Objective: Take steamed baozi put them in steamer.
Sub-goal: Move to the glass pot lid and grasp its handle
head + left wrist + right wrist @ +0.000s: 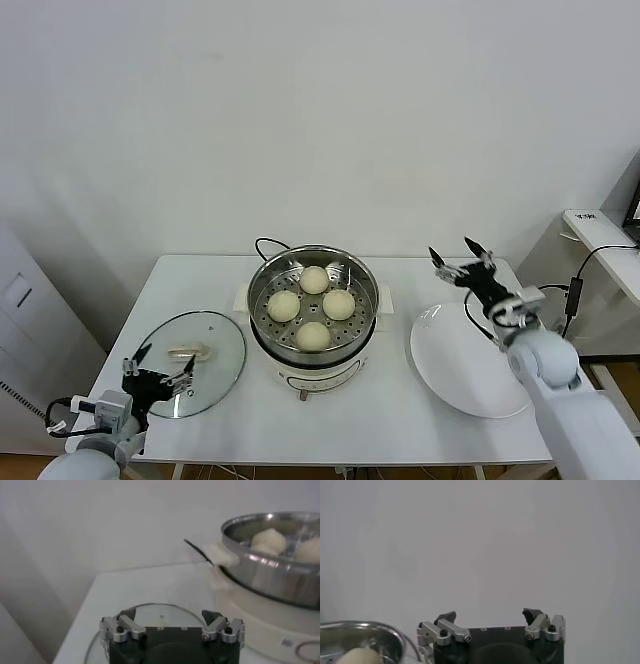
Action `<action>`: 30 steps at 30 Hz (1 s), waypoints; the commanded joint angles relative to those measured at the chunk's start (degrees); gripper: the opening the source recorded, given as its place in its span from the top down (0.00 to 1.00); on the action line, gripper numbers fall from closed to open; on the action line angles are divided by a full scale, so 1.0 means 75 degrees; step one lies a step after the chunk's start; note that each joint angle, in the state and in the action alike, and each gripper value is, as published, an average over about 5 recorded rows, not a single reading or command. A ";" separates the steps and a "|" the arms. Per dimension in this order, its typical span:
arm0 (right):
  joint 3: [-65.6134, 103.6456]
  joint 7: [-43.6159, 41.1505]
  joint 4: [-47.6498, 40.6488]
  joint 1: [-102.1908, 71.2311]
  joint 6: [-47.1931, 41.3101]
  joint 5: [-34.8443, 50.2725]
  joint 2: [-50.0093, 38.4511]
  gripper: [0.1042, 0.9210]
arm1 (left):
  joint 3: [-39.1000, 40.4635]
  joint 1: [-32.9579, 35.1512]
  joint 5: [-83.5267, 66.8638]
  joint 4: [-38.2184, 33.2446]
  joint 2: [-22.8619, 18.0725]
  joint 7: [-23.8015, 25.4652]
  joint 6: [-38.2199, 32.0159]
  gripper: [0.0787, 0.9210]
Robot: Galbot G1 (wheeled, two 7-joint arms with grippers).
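All four steamed baozi (312, 305) sit in the upright steamer (266, 283); both claws, left (160, 368) and right (462, 258), gape empty.

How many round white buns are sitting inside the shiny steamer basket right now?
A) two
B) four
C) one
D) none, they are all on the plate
B: the head view shows four steamed baozi lying in the steamer, while the white plate beside it holds none.
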 commanded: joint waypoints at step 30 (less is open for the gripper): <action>0.2053 -0.0160 -0.0048 -0.2030 0.0619 -0.2485 0.2338 0.12 | 0.0223 -0.1211 1.2784 0.3713 -0.1428 -0.0278 -0.3485 0.12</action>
